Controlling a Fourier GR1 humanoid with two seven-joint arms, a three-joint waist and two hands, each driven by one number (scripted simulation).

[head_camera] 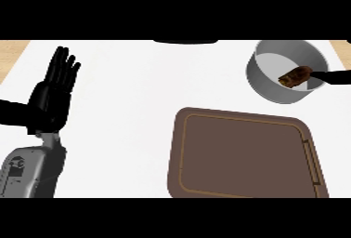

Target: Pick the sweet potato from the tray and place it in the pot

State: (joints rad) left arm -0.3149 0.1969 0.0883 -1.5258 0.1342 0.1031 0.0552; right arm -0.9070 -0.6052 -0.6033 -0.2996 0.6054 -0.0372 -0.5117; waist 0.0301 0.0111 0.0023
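Observation:
The brown sweet potato (296,76) lies inside the grey pot (266,74) at the far right of the counter, leaning against the pot's right side. My black right hand sticks out from the pot to the right. The dark brown tray (240,155) sits nearer, right of centre, with nothing on it. My left hand (53,90) rests at the left side, open with its fingers straight and pointing up, far from both tray and pot. My right hand shows only in part.
The white counter top (130,88) spreads between my left hand and the tray. A dark rounded object (185,42) peeks in at the far edge, top centre. Wooden strips (12,53) border the counter at both far corners.

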